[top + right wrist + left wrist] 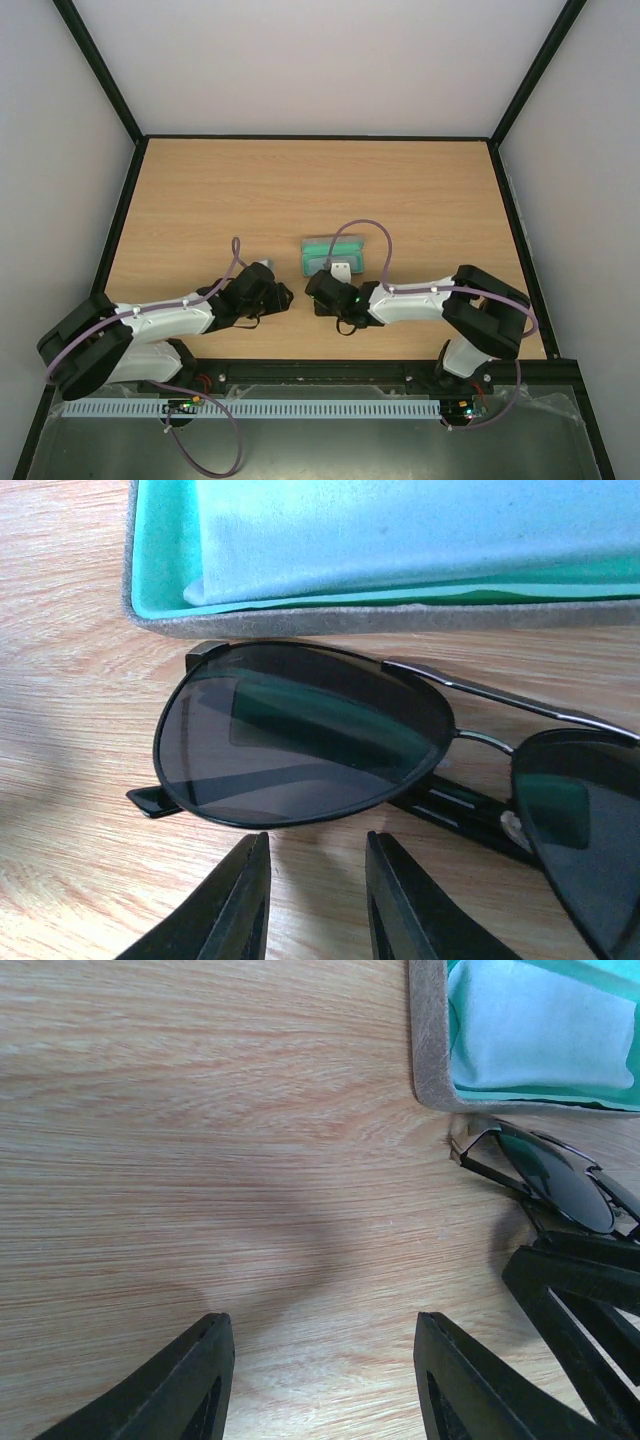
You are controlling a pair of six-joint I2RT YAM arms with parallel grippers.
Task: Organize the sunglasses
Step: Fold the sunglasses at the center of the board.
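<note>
Lying on bench [200, 1110] beside case [400, 618]: sunglasses [300, 735]; left end effector [320, 1360] spread, empty; right end effector [318, 880] slightly parted, empty.

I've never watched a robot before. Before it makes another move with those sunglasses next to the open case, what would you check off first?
1. The sunglasses lie on the table, beside the case and not in it: ok.
2. The case is open, green inside showing: ok.
3. Room in the case: a blue cloth lies inside it: cannot tell.
4. The arms of the sunglasses look folded behind the lenses: ok.
5. The right tool is open with nothing between its fingers, close to the near lens rim: ok.
6. The left tool is open over bare wood, holding nothing: ok.
</note>
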